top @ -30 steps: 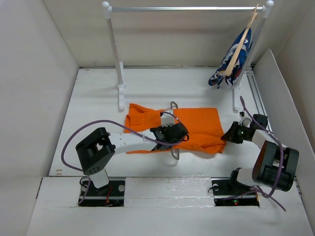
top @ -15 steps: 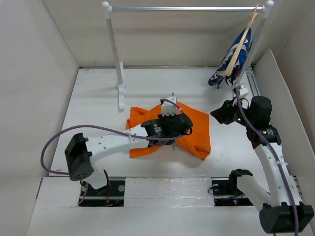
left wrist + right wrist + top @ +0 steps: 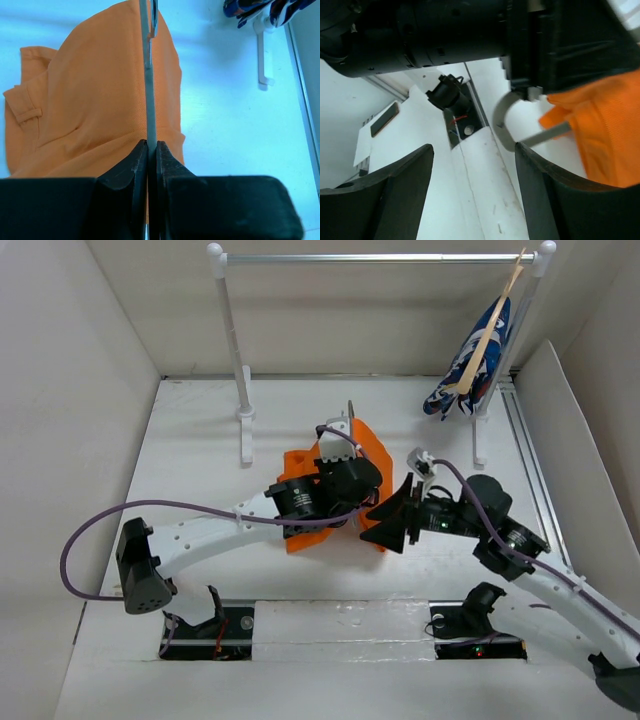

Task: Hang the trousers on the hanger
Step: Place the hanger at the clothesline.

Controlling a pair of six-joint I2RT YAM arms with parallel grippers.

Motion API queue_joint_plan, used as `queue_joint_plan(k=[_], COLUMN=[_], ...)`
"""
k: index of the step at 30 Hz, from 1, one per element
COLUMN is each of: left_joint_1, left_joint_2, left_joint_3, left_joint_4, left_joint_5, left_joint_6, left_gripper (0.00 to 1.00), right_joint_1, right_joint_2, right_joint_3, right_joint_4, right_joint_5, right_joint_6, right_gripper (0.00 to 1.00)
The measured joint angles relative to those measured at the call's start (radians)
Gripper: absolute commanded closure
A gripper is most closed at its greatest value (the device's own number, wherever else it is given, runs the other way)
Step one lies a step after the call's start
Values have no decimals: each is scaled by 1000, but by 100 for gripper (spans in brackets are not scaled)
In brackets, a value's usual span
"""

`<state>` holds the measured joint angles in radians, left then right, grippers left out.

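Orange fabric trousers (image 3: 95, 95): draped over the thin grey wire hanger (image 3: 148, 75), near the middle of the white table (image 3: 200, 440).
Left claw (image 3: 149, 146): pinched narrow on the hanger's wire.
Right claw (image 3: 385, 523): spread wide, just beside the hanging cloth, holding nothing.
Slip risk: more cloth seems to hang on one side, so a tilt or a tug could slide it off.
Twist risk: the thin wire may rotate in the pinch.

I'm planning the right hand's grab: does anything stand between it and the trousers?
Yes, the hanger's hook and the left hand. The open right hand faces the trousers; the left hand, shut on the hanger, sits in that path.
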<state>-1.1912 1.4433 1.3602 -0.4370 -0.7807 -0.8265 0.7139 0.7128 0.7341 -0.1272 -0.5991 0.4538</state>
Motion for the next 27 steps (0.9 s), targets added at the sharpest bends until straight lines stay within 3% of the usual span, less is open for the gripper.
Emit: queue_joint_plan(k=[6,15,18,19,21,22,23,25,27], left_joint_1=[-5,-6,-7,-7,-6,-6,-5,3,9], left_joint_2=[15,13,12,12,9,8,8,6,6], left_joint_3=[41,42,42,42,43,44,46,50,52], left_joint_4=[38,57,55,54,50,44,34,21,23], left_joint_5=[-6,6,11,13,17,14,10,-6,-11], left_joint_6=[60,68,66,66,65,67,72,71,71], left_gripper=[100,100,100,100,100,100,100,100,100], right_joint_1=[160,208,232,237,236,236,237,238,238], right_joint_2=[130,187,192,193,195,200,205,210,212], right_joint_3=[44,69,69,64,40,32,26,14,13], right_joint_4=[63,77,92,106,136,154,157,175,200], right_joint_5=[169,388,433,444,461,460,462,468,480], right_joint_6=[11,-19,-22,-15,1,18,50,55,61], right_gripper=[26,27,41,58,72,87,93,100,100])
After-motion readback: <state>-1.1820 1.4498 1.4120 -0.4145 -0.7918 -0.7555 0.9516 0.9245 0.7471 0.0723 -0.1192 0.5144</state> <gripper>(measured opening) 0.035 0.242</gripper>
